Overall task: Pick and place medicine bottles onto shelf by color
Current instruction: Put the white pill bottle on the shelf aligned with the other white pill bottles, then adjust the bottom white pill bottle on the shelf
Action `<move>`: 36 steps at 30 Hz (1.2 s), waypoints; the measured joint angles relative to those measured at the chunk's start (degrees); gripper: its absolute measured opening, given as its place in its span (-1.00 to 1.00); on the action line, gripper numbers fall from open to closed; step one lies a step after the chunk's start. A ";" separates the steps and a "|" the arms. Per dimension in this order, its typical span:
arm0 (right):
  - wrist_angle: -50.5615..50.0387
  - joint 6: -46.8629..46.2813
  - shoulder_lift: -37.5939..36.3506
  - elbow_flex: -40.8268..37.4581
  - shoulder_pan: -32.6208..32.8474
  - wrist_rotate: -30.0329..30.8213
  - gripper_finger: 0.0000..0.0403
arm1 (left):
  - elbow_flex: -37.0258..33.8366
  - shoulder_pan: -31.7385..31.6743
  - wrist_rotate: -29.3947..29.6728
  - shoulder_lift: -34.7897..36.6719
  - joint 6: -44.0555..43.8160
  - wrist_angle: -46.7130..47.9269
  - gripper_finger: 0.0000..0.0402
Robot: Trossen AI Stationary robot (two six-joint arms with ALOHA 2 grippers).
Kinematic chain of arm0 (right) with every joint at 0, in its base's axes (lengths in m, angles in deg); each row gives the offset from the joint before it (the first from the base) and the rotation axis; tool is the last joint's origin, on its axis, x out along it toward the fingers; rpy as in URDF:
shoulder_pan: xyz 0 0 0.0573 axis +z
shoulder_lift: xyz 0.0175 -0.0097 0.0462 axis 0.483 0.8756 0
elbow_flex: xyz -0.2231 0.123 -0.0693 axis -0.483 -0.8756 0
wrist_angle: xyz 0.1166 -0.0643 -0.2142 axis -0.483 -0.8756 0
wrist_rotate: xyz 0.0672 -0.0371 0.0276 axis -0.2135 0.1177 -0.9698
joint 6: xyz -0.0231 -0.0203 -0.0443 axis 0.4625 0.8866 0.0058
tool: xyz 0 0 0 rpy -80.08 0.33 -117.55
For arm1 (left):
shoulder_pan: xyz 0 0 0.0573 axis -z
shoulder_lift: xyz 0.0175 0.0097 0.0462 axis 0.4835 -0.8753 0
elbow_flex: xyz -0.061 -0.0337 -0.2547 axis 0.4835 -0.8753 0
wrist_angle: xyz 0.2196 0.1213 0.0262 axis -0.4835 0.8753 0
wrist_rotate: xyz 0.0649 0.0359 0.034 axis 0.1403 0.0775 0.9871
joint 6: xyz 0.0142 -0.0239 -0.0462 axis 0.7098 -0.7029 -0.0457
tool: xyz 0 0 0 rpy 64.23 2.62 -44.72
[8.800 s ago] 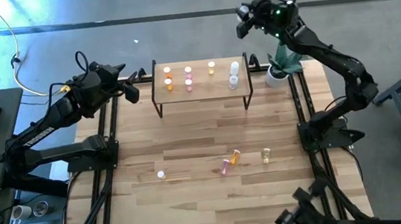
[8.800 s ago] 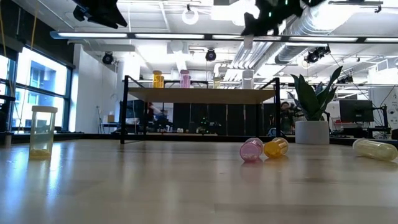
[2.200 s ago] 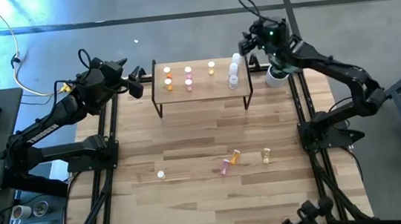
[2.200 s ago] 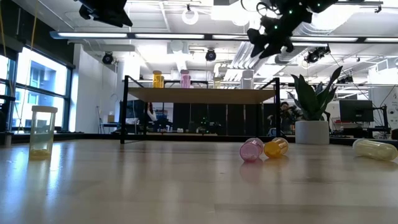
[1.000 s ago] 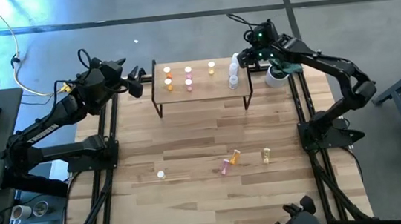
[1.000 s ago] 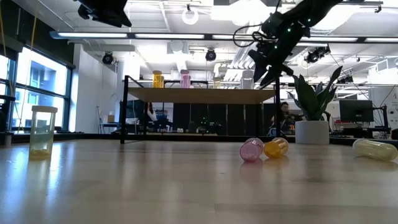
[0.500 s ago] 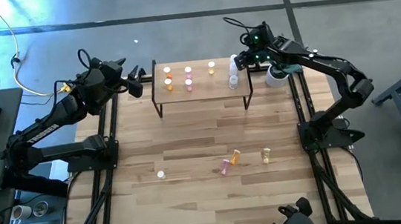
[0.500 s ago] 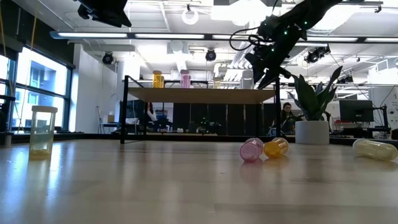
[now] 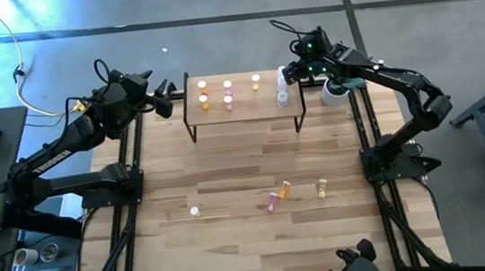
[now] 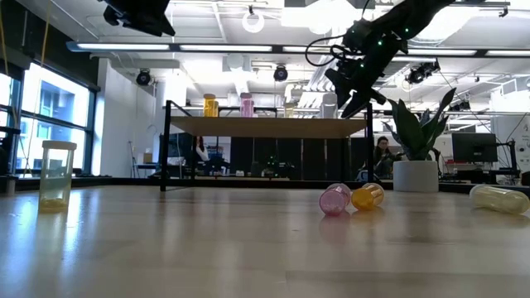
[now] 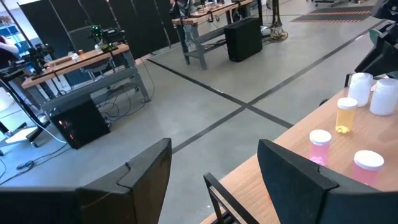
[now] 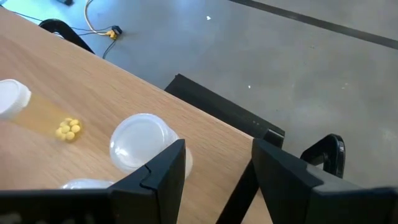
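Observation:
The shelf (image 9: pixel 244 108) stands at the table's far edge. On it stand orange (image 9: pixel 203 94), pink (image 9: pixel 227 94), yellow (image 9: pixel 256 82) and clear (image 9: pixel 282 91) medicine bottles. My right gripper (image 9: pixel 287 74) hovers open at the shelf's far right corner. In its wrist view the gap between the fingers (image 12: pixel 217 149) holds nothing, and a clear bottle's white cap (image 12: pixel 140 140) shows just beside one finger. My left gripper (image 9: pixel 167 103) waits open and raised off the shelf's left end. On the near table, a clear bottle (image 9: pixel 194 211) stands upright, while a pink (image 9: pixel 272 201), an orange (image 9: pixel 284 188) and a yellow one (image 10: pixel 499 199) lie on their sides. My right gripper has one finger (image 12: pixel 163 171) close beside the far clear bottle's cap (image 12: pixel 149 149) on the shelf. That finger covers the near side of the cap, so I cannot tell whether it touches.
A potted plant (image 9: pixel 335 85) stands right of the shelf, just beyond my right gripper. Black frame rails (image 9: pixel 133 165) run along both table sides. Bare tabletop (image 9: pixel 245 158) lies between the shelf and the loose bottles.

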State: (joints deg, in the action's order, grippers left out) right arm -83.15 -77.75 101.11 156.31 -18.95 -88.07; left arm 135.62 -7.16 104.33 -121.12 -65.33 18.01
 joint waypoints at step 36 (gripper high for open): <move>-24.16 12.98 -0.15 19.34 8.44 -8.42 -0.12 | 0.02 -0.02 5.35 0.02 -0.11 0.68 0.13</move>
State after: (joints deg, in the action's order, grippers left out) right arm -107.31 -64.77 100.96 175.65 -10.51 -96.49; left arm 135.64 -7.18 109.68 -121.10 -65.43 18.68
